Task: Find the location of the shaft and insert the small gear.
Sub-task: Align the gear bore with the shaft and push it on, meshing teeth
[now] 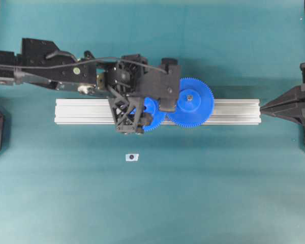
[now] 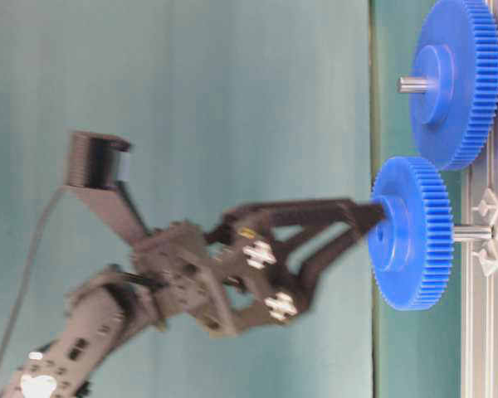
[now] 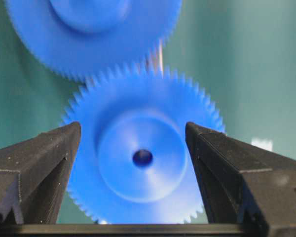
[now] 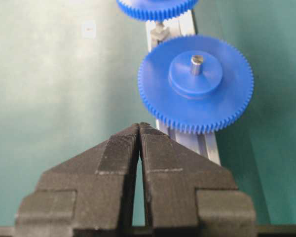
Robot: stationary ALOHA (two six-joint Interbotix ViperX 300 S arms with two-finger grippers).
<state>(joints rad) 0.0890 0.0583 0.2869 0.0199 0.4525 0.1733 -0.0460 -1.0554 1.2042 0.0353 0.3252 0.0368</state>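
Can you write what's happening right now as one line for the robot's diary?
left gripper: open around small bright blue plastic gear | gear: on thin metal shaft, beside larger blue gear | right gripper: shut, idle

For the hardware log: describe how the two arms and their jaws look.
Both grippers are matte black plastic with wedge-shaped, finely ridged fingers. The left gripper has an open truss frame, silver screws, a white fitting and a yellow sticker on the left arm, and a black cable running along it. The right gripper tapers to a point, with faint pale lines across its fingers.
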